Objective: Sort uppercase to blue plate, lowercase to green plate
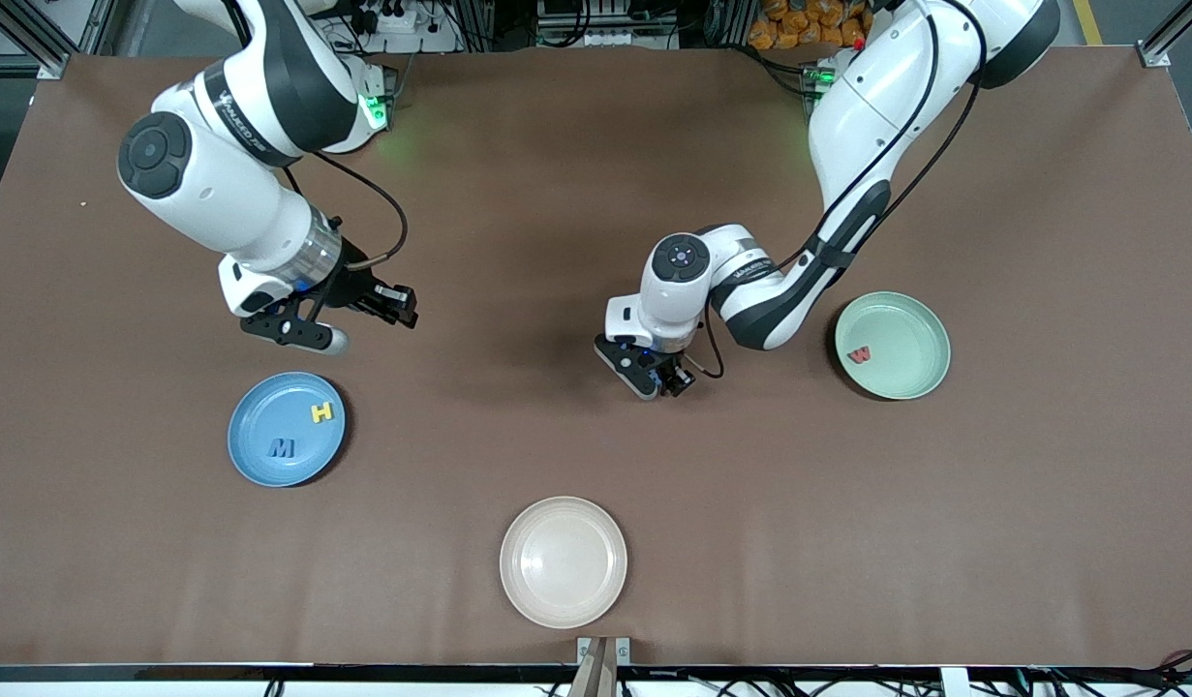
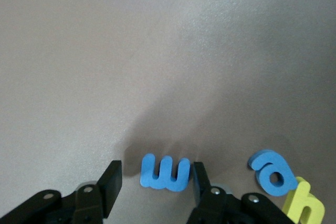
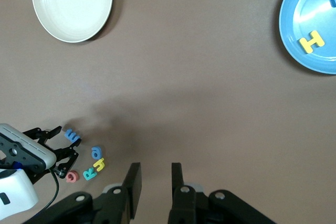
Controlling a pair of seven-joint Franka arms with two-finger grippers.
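My left gripper [image 1: 654,379] is low over the table's middle, open. It straddles a blue rounded lowercase letter [image 2: 165,174]: one finger touches the letter's side, the other stands apart. Beside it lie a second blue lowercase letter [image 2: 273,171] and a yellow h [image 2: 303,205]. A teal R [image 3: 90,173] and a red Q [image 3: 72,176] lie in the same cluster. The blue plate [image 1: 261,426] holds a yellow H [image 1: 321,412] and a dark blue M [image 1: 282,447]. A red w [image 1: 859,355] lies in the green plate [image 1: 930,334]. My right gripper [image 1: 363,324] hangs above the table beside the blue plate, its jaws narrowly apart and empty.
A cream-white plate [image 1: 564,561] sits near the table's front edge, nearer to the front camera than the letters. In the front view the left arm's hand hides the loose letters. Bare brown tabletop separates the plates.
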